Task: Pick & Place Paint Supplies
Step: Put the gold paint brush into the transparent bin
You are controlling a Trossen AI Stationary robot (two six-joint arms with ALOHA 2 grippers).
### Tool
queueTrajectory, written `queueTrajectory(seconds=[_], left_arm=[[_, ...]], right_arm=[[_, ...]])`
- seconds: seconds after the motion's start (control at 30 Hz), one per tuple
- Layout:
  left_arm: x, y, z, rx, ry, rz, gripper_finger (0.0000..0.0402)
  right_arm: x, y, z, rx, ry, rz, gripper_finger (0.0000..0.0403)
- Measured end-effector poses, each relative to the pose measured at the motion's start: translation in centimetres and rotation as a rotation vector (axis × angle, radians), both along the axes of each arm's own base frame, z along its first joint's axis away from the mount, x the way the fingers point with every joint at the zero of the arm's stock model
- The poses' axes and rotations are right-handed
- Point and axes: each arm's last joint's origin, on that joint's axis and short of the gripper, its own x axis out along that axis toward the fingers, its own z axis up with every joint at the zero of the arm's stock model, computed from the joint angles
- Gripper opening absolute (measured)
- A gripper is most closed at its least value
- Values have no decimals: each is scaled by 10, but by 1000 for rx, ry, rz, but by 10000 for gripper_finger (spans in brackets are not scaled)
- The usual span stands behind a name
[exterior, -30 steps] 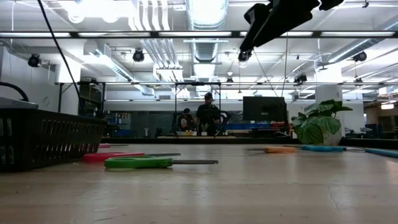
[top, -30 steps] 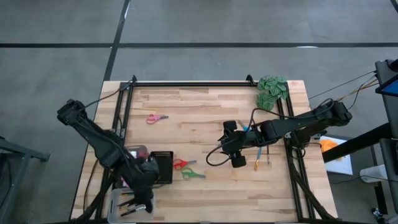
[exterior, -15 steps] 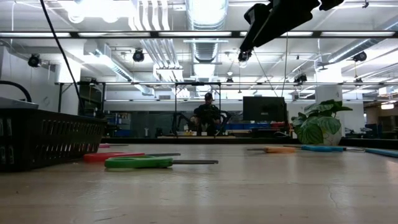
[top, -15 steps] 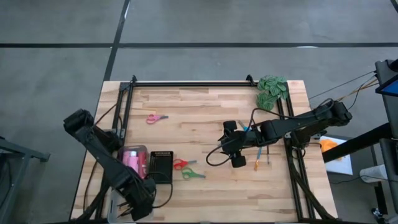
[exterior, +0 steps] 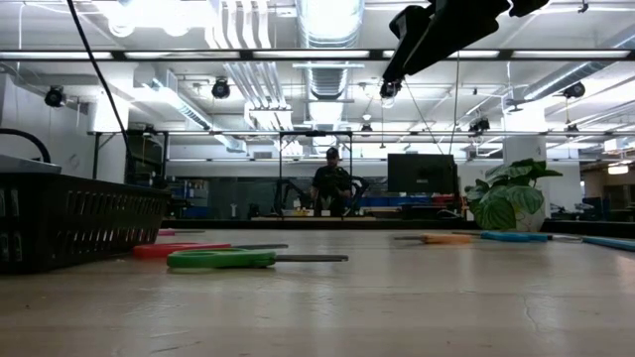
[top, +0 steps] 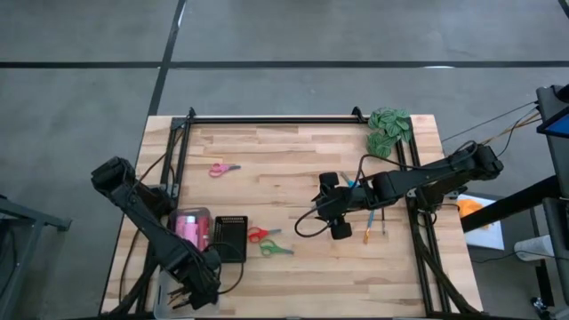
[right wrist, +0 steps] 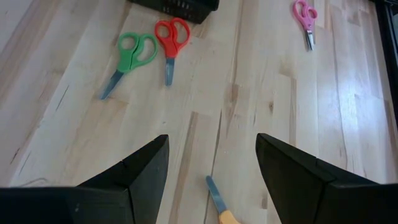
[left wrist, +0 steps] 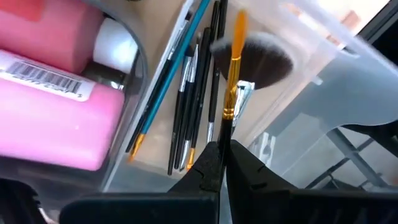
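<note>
1. Swinging down toward the near-left corner since a second ago, the left arm now hangs over the clear tray (top: 165, 286); the right arm has not budged, hovering mid-table.
2. Left gripper (left wrist: 219, 163) is clamped shut on an orange-tipped brush (left wrist: 234, 59), held over the tray compartment where thin dark brushes (left wrist: 194, 93) already lie; pink paint bottle (left wrist: 53, 87) sits in the neighbouring compartment.
3. Right gripper (right wrist: 211, 165) hangs with jaws spread and empty above bare wood; green scissors (right wrist: 129, 60) and red scissors (right wrist: 171, 38) wait beside the black basket (top: 231, 238), pink scissors (right wrist: 305, 17) well apart.
4. That brush looks light, stiff and slim, likely to roll or pivot; pinching mid-handle near the ferrule seems safest.
</note>
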Motion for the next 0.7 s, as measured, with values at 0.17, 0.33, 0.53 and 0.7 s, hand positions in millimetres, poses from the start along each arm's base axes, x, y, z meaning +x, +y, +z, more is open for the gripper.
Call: queueTrajectory(seconds=[0.17, 0.33, 0.53, 0.7], left_arm=[[-2, 0, -12, -42, 15, -3, 1], [-3, 1, -15, -35, 16, -2, 1], [-4, 0, -15, -4, -17, -2, 1], [-4, 0, -15, 12, -34, 1, 1]], right_arm=[[0, 0, 0, 0, 0, 0, 239], [0, 0, 0, 0, 0, 0, 239], [0, 0, 0, 0, 0, 0, 239], [0, 0, 0, 0, 0, 0, 239]])
